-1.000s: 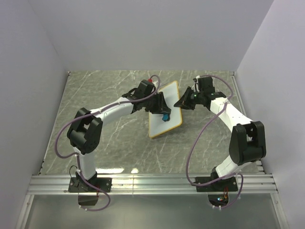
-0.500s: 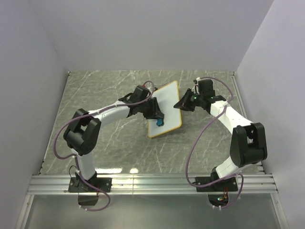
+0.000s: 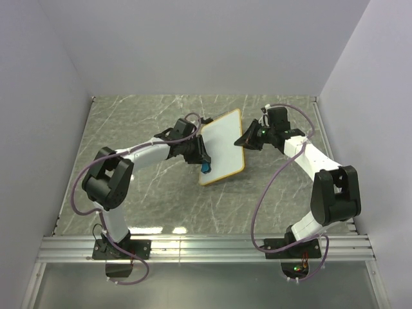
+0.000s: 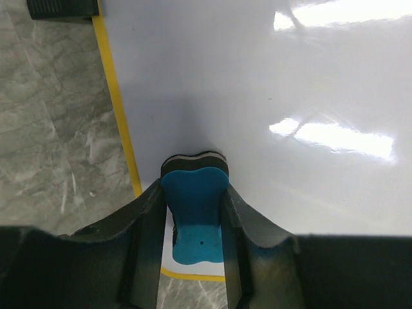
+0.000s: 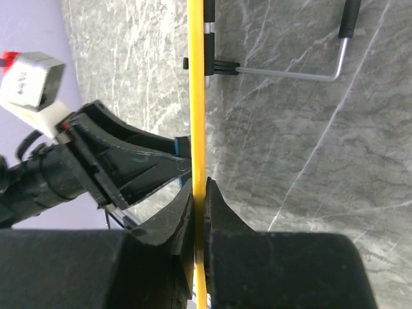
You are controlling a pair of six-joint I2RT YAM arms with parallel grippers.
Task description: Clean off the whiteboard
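At the near edge of the table [image 3: 129, 193], the two arms were bolted down side by side. A little way in, the left gripper [image 3: 203, 162] reached over the near left corner of the whiteboard [image 3: 222, 145]. Its two fingers [image 4: 145, 238] squeezed a small blue eraser [image 4: 193, 219] between them. The dark soft end of the eraser touched the white face, just beside the yellow frame [image 4: 119, 116] on the left side. The white face shone with bright spots of light.

The whiteboard sat in the middle of the table, between the two arms, turned at a slant. A black foot [image 4: 61, 8] showed at one corner of the frame in the left wrist view.

A bit farther back, the right gripper [image 3: 246, 140] was at the board's right edge. In the right wrist view, its fingers [image 5: 215, 212] were pressed tight on the thin yellow edge, one on each side. A thin metal rod [image 5: 283, 74] stuck out from the side of the board away from the eraser. Behind it all stood the plain pale walls [image 3: 193, 45].
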